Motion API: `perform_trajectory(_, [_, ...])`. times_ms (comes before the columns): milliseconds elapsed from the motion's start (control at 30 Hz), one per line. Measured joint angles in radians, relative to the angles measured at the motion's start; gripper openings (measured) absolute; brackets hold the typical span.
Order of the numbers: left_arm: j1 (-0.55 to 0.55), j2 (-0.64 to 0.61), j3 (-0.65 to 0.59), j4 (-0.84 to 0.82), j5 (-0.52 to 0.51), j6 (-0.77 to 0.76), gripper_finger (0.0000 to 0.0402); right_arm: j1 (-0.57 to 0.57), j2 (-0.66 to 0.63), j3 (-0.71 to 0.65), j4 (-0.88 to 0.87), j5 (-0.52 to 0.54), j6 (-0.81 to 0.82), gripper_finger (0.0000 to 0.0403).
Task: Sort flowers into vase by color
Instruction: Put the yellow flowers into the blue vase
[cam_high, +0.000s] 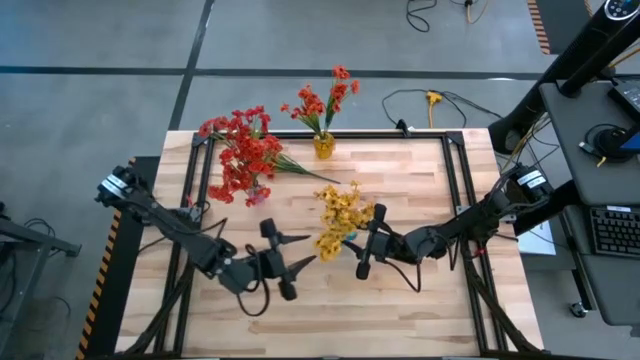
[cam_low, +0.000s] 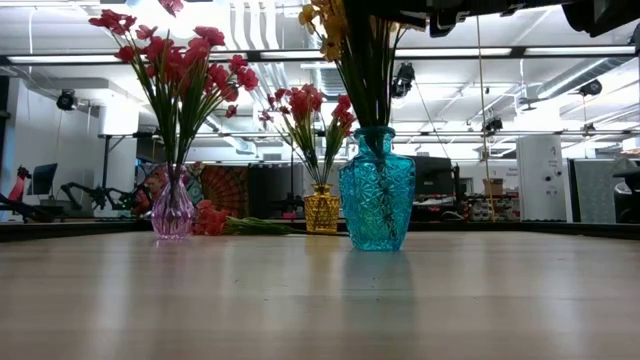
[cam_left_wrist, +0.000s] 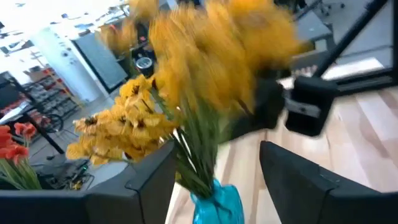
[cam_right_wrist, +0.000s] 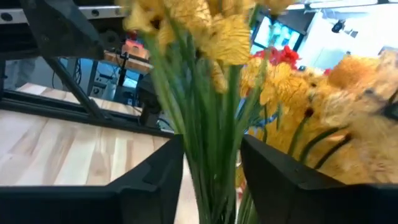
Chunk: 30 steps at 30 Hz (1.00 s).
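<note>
Yellow flowers (cam_high: 340, 212) stand by their stems in a blue glass vase (cam_low: 376, 190) at the table's middle. My left gripper (cam_high: 310, 249) comes level from the table's left and is open, its fingers still short of the stems (cam_left_wrist: 196, 155) and well above the vase's neck (cam_left_wrist: 214, 202). My right gripper (cam_high: 352, 243) comes level from the right and is open, with the green stems (cam_right_wrist: 211, 124) between its fingers. Red flowers (cam_high: 240, 150) fill a pink vase (cam_low: 172, 208) at the far left. Orange-red flowers (cam_high: 322, 100) stand in a yellow vase (cam_low: 321, 210). My right gripper has the yellow flowers' stems (cam_right_wrist: 214, 155) filling the gap between its fingers, which lie level and across the upright stems. Whether the fingers touch them I cannot tell. My left gripper's fingers (cam_left_wrist: 155, 180) stand apart from the stems as far as shows.
One red sprig (cam_high: 292, 168) lies flat on the wood beside the pink vase. A black frame (cam_high: 455, 170) runs along the table's sides. The near half of the tabletop (cam_high: 330, 320) is bare wood.
</note>
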<state>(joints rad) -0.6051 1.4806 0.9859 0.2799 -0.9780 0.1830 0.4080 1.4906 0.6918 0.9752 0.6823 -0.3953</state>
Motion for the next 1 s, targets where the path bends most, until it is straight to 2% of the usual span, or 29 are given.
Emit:
perform_trajectory(267, [0.045, 0.128, 0.0, 0.192, 0.001, 0.018, 0.022, 0.0, 0.0, 0.0, -0.03, 0.0, 0.03, 0.0199])
perform_trajectory(667, [0.051, 0.138, 0.0, 0.209, -0.027, 0.017, 0.0217, 0.055, -0.004, 0.001, -0.043, 0.003, 0.029, 0.0205])
perform_trajectory(1000, [0.06, 0.138, 0.0, 0.207, -0.027, 0.015, 0.0151, 0.147, -0.013, 0.005, -0.062, 0.056, 0.041, 0.0206])
